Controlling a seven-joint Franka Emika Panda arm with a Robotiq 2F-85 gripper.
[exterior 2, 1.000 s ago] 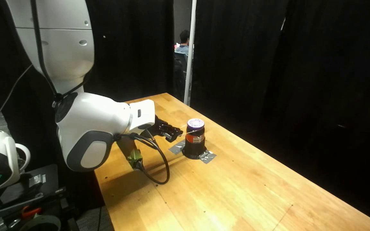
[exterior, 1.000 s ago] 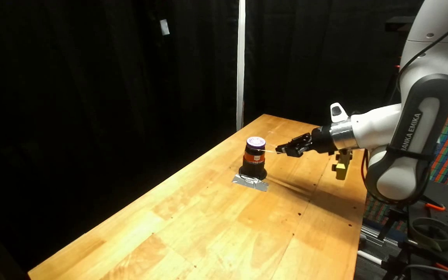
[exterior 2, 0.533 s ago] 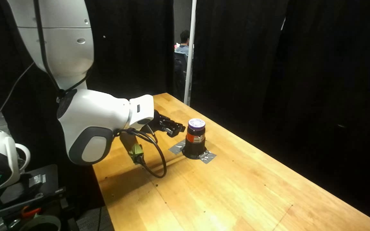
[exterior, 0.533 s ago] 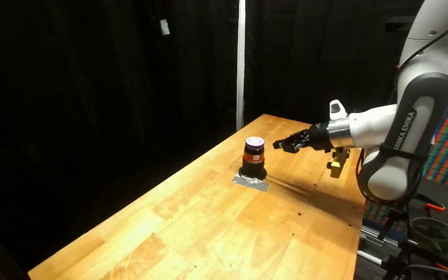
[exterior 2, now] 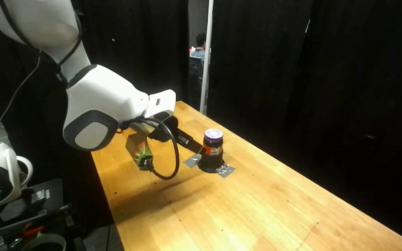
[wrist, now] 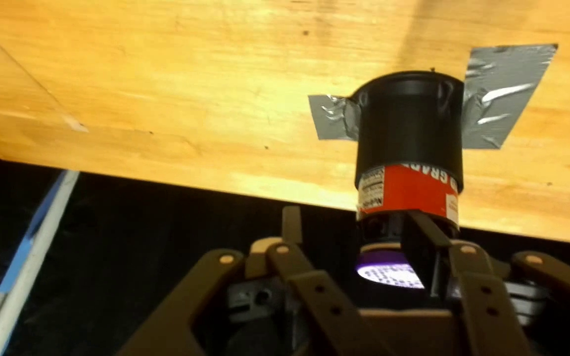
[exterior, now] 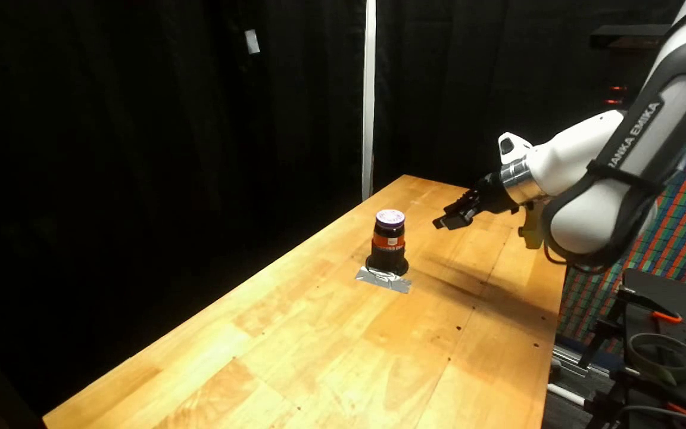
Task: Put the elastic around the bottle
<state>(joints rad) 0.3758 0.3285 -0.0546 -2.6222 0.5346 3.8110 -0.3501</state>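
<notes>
The bottle (exterior: 389, 241) is a dark jar with a purple lid and an orange-red label. It stands upright in a black holder (exterior: 387, 263) on the table, and shows in both exterior views (exterior 2: 212, 150). In the wrist view the bottle (wrist: 413, 190) appears upside down, partly behind one finger. My gripper (exterior: 437, 223) is beside the bottle, tilted downward. In the wrist view its fingers (wrist: 354, 218) are apart with nothing seen held between them. A thin pale band (wrist: 381, 245) shows below the lid; I cannot tell whether it is the elastic. No elastic is clearly visible elsewhere.
Grey tape (exterior 2: 226, 170) fixes the holder to the wooden table (exterior 2: 257, 202). The table's far edge lies close behind the bottle, with black curtains (exterior: 140, 149) beyond. A side cart with a tape roll (exterior: 663, 357) stands off the table near the arm.
One second ago a thin elastic stretched between gripper and bottle; by half a second ago it was gone from there. The gripper has since drawn back, turned and tilted downward, with the forearm raised.
</notes>
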